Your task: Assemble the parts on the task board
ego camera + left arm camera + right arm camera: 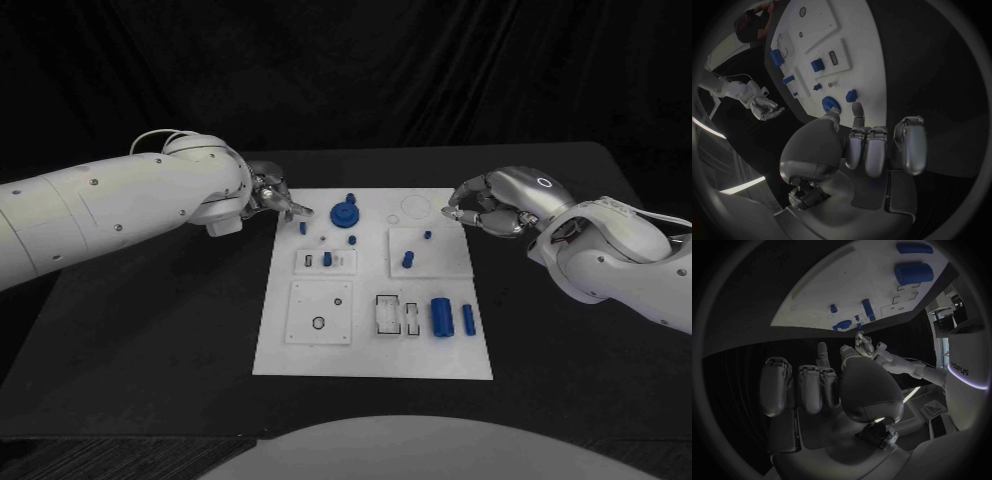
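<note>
The white task board (372, 345) lies in the middle of the black table. Blue parts on it: a big round knob (345, 213) near the far edge, small pegs (408, 260) around the middle, and two cylinders (440, 317) lying at the near right. My left hand (274, 200) hovers at the board's far left corner, fingers half curled, thumb and forefinger apart, holding nothing. My right hand (483, 205) hovers at the far right corner in the same pose. In the left wrist view the knob (831, 104) lies just past my fingertips (857, 107). The right wrist view shows the board (879, 275).
Raised white square plates (320, 312) and rectangular slots (389, 313) sit on the board's near half, with a ring outline (415, 208) at the far right. Black table (159, 330) surrounds the board on all sides, with dark cloth behind.
</note>
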Tool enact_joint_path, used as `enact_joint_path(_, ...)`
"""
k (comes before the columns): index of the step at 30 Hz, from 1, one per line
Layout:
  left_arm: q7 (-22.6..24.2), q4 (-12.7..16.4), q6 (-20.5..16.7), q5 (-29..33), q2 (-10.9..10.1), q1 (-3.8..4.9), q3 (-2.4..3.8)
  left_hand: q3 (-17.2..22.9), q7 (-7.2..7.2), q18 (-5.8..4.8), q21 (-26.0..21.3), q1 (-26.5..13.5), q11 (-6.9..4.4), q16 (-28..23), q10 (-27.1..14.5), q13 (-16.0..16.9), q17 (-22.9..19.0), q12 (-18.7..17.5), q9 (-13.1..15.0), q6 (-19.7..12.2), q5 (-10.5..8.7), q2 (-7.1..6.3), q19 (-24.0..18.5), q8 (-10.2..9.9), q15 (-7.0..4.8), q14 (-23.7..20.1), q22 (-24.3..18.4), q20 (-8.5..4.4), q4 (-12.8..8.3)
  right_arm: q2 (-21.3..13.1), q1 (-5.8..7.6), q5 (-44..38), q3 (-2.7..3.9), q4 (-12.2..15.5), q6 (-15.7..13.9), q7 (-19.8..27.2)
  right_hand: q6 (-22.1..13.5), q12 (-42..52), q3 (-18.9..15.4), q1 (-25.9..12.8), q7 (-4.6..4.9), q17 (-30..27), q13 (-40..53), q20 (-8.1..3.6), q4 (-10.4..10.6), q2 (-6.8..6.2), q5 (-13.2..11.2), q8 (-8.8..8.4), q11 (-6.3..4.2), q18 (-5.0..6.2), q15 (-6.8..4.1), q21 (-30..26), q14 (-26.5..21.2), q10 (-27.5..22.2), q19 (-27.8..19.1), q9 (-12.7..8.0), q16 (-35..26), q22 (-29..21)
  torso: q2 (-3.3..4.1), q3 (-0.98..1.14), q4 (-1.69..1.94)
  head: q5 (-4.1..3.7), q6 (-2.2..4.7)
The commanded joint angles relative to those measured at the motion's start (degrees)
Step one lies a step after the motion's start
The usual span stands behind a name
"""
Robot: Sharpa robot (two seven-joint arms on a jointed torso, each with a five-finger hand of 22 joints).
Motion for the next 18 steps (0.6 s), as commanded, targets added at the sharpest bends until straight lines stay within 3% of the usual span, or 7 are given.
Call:
enact_joint_path(1,1.13,-0.46,0.5,-1.77,0.34,-0.47,0.06,-0.33,0.03,0.25,-0.17,-0.28,0.4,0.15,6.07,15.08,15.06,0.16,-0.08,-0.18,-0.18,0.29,-0.05,-0.27,0.5,6.06,10.57,0.31,-0.07,-0.11,-0.12,-0.12,0.04,0.09,-0.87,0.1,0.46,0.21,0.34,0.52,0.09,9.48,15.09,0.22,0.05,-0.13,0.34,-0.28,-0.02,-0.82,0.04,0.04,4.82,6.0,2.12,-0.06,-0.16,12.06,-0.01,-0.05,-0.01,0.14,0.0)
enact_joint_path(7,1.24,-0.98,0.72,-1.89,0.69,-0.83,0.06,-0.41,0.03,0.26,-0.2,-0.39,0.41,0.15,6.07,15.08,15.06,0.16,-0.1,-0.1,-0.24,0.35,-0.07,-0.29,0.52,6.06,10.56,0.33,-0.05,-0.15,-0.13,-0.12,0.04,0.15,-0.88,0.06,0.48,0.21,0.34,0.55,0.1,9.46,15.09,0.21,0.05,-0.14,0.39,-0.29,-0.02,-0.83,0.04,0.11,4.82,6.0,2.14,-0.07,-0.17,12.08,0.02,-0.06,-0.13,0.28,0.0)
enact_joint_path(18,1.63,-1.64,1.39,-1.93,1.34,-1.09,0.06,-0.43,0.03,0.34,-0.53,-0.27,0.44,0.15,6.07,15.08,15.06,0.16,-0.15,-0.05,0.02,0.51,-0.3,-0.39,0.57,6.06,10.46,0.38,-0.2,-0.17,-0.13,-0.12,0.04,0.18,-0.78,-0.09,0.48,0.21,0.34,0.55,0.1,9.46,15.09,0.21,0.05,-0.14,0.39,-0.29,-0.02,-0.83,0.04,0.11,4.82,6.0,2.14,-0.07,-0.17,12.08,0.07,-0.03,0.06,-0.08,0.0)
